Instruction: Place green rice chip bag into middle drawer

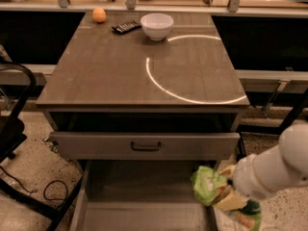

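The gripper (225,197) is low at the right, beside the open middle drawer (139,186). Its jaws grip the green rice chip bag (207,184), which sticks out to their left, above the drawer's right wall. A white bowl (157,25) stands on the bench (120,76).

On the desk (96,81), a bowl (157,25) sits at twelve o'clock with a remote (126,27) just beside it at nine o'clock and a round fruit (99,15) farther toward ten o'clock, while below an upper drawer front (144,146) the middle drawer (144,191) lies open, and over its three o'clock wall the tool (226,198) holds the green rice chip bag (207,184).
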